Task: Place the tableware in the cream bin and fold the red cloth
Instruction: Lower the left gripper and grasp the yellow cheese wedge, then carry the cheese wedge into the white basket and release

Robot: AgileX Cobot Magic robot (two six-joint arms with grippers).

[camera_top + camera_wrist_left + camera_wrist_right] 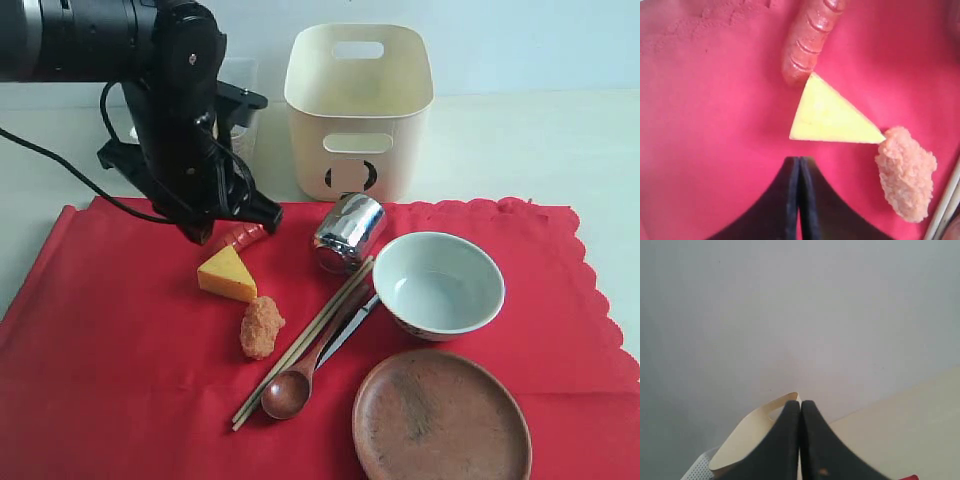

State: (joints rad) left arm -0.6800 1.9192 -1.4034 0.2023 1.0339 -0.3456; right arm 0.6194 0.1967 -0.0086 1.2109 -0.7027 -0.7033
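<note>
Both pairs of my jaws are pressed together, pinching nothing. My left gripper (pixel 799 162) hangs over the red cloth (pixel 110 380), its tips just short of a yellow wedge (pixel 830 117). A sausage (pixel 807 40) runs off the edge of that wrist view, and in the exterior view my arm covers one end of it. A fried nugget (pixel 905 172) sits just beside the wedge's corner. My right gripper (pixel 800 407) faces blank wall, with a sliver of the cream bin (pixel 400 150) behind it.

None of the tableware is in the bin; all of it lies on the cloth:
- steel cup (pixel 348 232), on its side
- white bowl (pixel 440 282)
- brown plate (pixel 440 420), cut off by the frame
- wooden spoon (pixel 292 388)
- chopsticks (pixel 300 347)
- slim metal utensil (pixel 350 336), partly hidden by the spoon's handle, kind unclear
</note>
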